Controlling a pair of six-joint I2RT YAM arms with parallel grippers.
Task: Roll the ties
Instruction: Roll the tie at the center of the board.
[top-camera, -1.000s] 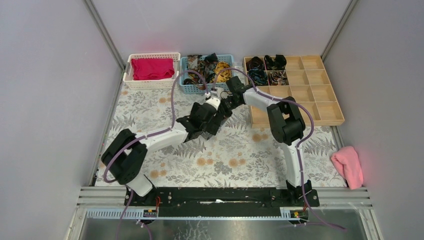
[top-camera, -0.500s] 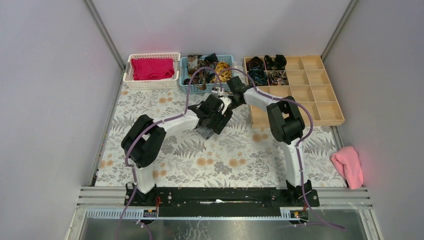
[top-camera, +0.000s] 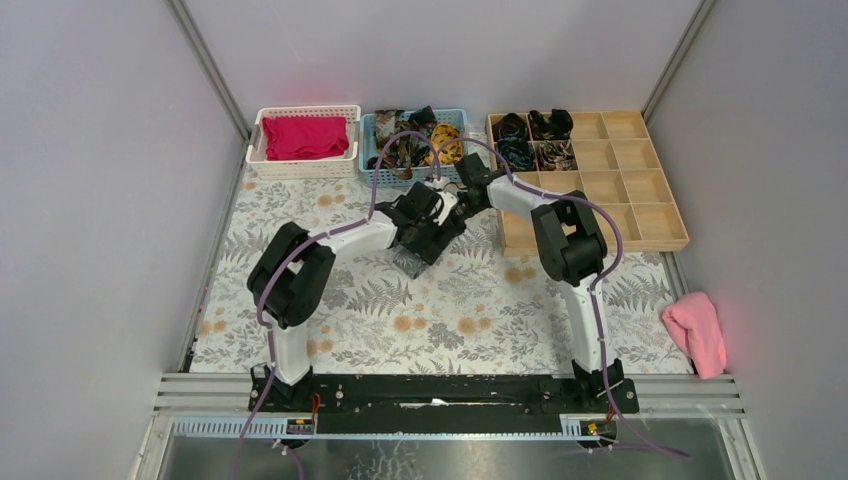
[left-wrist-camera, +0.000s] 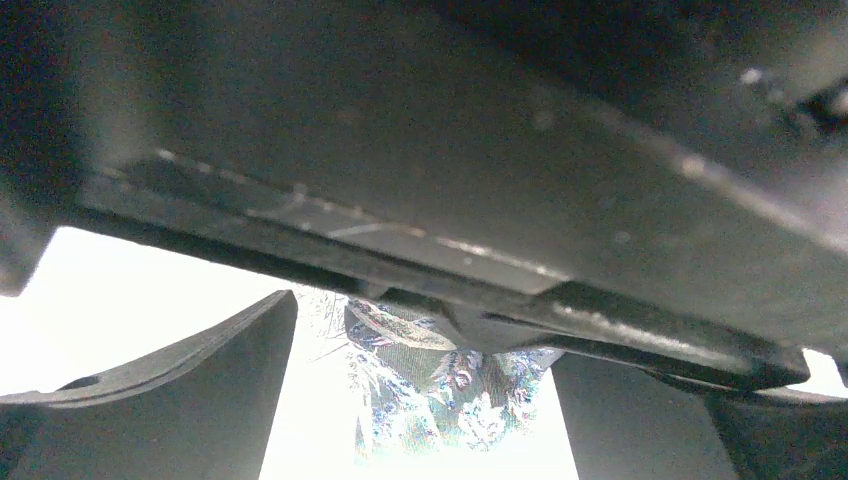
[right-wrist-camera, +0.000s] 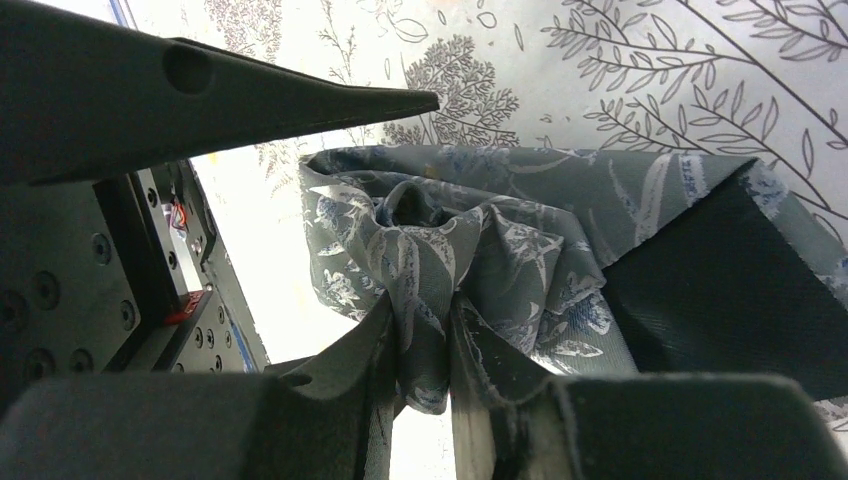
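From above, we are seeing the left gripper (top-camera: 418, 238) and right gripper (top-camera: 449, 204) crowding together over the surface (top-camera: 450, 320), hiding whatever lies beneath them.

At the left wrist, a dark bulk (left-wrist-camera: 450, 150) is blocking most of the view; the grey tie (left-wrist-camera: 440, 390) is showing between released jaws.

At the right wrist, the jaws are clenching the tie's bunched fold.

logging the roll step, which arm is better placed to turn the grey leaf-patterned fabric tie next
Right, probably: the right gripper is shut on the grey leaf-patterned fabric tie, while the left gripper stands open, its fingers apart.

Top view evenly lit; left wrist dark, blurred, bkgd blown out.
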